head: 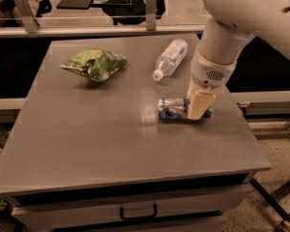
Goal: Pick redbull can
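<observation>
The redbull can (172, 108) lies on its side on the grey table (101, 144), right of centre, blue and silver. My gripper (199, 105) hangs from the white arm (241, 18) and sits right over the can's right half. Its cream fingers (201, 103) cover that end of the can and reach down to the tabletop.
A clear plastic bottle (170, 58) with a white cap lies behind the can. A green snack bag (94, 64) lies at the back left. The table's right edge is close to the can. A drawer handle (137, 211) shows below the front edge.
</observation>
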### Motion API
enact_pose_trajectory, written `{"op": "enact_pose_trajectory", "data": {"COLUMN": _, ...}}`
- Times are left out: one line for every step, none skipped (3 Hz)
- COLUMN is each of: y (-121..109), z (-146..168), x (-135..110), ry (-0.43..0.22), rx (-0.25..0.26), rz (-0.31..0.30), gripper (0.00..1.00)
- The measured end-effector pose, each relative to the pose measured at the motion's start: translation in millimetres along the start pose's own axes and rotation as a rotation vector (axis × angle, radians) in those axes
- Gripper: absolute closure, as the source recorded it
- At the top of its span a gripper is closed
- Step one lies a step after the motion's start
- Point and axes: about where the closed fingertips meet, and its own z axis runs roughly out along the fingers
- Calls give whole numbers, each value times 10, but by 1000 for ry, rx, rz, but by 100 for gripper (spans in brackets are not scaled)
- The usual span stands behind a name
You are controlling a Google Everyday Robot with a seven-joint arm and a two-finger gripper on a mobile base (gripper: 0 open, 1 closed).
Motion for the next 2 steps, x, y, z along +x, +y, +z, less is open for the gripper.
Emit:
{"op": "enact_pose_trajectory", "data": {"y": 0, "z": -284, "x": -43, "ry": -29, "rx": 5, "rz": -17, "gripper": 96}}
{"op": "enact_pose_trajectory", "data": {"y": 27, "z": -707, "x": -119, "ry": -79, "rx": 27, "rz": -57, "gripper": 100}}
